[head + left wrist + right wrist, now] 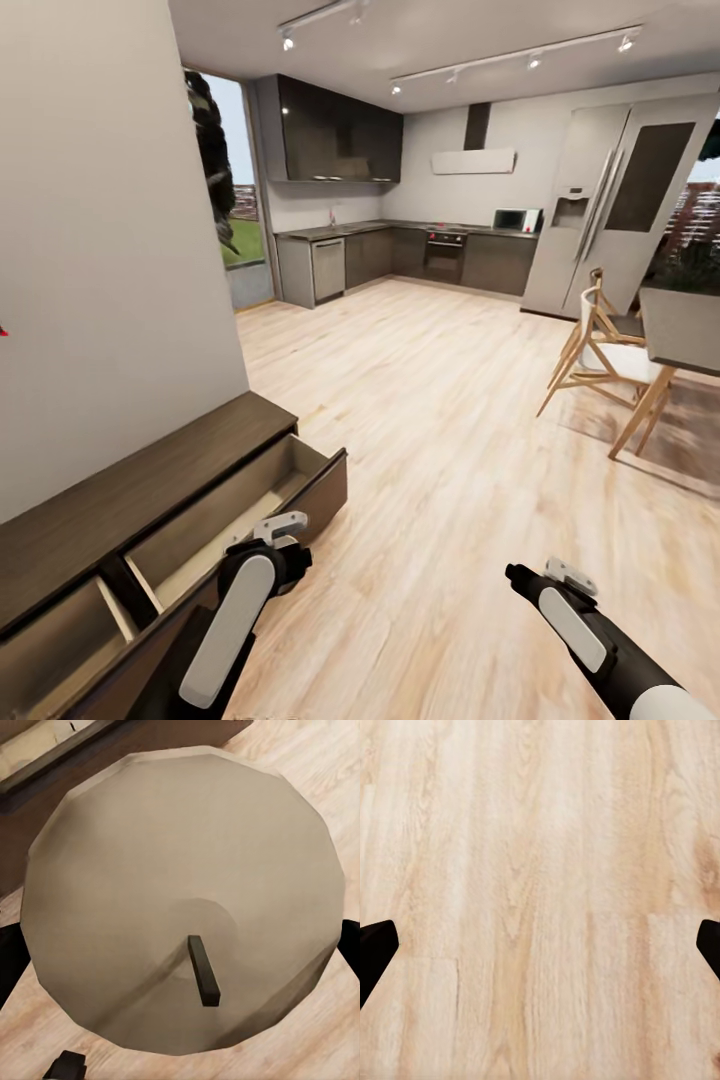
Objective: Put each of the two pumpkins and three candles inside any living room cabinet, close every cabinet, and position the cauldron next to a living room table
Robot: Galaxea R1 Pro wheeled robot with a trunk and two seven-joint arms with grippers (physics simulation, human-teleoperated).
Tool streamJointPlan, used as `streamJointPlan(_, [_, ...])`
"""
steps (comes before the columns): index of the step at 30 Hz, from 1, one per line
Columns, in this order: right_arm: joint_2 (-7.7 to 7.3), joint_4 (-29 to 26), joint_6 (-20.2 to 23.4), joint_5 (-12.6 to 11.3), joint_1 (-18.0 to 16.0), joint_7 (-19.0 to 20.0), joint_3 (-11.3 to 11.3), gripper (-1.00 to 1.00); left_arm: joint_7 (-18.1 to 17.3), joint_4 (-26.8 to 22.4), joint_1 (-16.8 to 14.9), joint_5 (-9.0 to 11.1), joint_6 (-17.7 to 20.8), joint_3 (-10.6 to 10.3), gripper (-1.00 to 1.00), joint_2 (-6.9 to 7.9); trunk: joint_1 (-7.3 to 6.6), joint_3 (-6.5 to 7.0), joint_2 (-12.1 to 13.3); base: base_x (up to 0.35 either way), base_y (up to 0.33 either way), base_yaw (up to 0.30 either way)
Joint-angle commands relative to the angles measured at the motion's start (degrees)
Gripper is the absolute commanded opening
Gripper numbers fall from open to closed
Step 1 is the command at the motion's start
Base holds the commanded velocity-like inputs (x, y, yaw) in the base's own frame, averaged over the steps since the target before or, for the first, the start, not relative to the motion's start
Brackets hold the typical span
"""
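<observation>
Bare wood floor (440,470) spreads wide beside the cabinet (150,500), drawers open. Left gripper (180,945) clamps a candle (180,870); right gripper's (540,945) fingers spread wide, empty.

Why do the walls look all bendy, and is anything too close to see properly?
In the head view the wide lens tilts and stretches things, so the fridge leans and the open cabinet fans out. In the left wrist view the candle, gripped in the left gripper, sits so near that it looks huge and many-sided. In the right wrist view the floor is evenly lit, without glare.
</observation>
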Motion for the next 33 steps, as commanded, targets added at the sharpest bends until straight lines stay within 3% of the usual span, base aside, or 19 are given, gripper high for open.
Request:
streamJointPlan(1, [-0.1,-0.13,0.14,-0.29,-0.03,-0.45,0.28,1.0,0.57,-0.04,-0.07,0.36,0.34,-0.05,-1.0,-0.05,0.0,-0.06,-0.04,0.004,-0.005,0.274])
streamJointPlan(19, [-0.31,-0.11,0.22,-0.29,-0.03,-0.45,0.19,1.0,0.62,-0.04,-0.16,0.36,0.32,-0.01,-1.0,-0.84,-3.95,3.17,7.18,0.0,0.0,0.263])
streamJointPlan(33, [-0.37,-0.13,0.22,-0.29,-0.03,-0.45,0.15,1.0,0.59,-0.05,-0.13,0.38,0.32,-0.09,-1.0,-0.76,-3.95,3.17,7.18,0.053,-0.06,0.054])
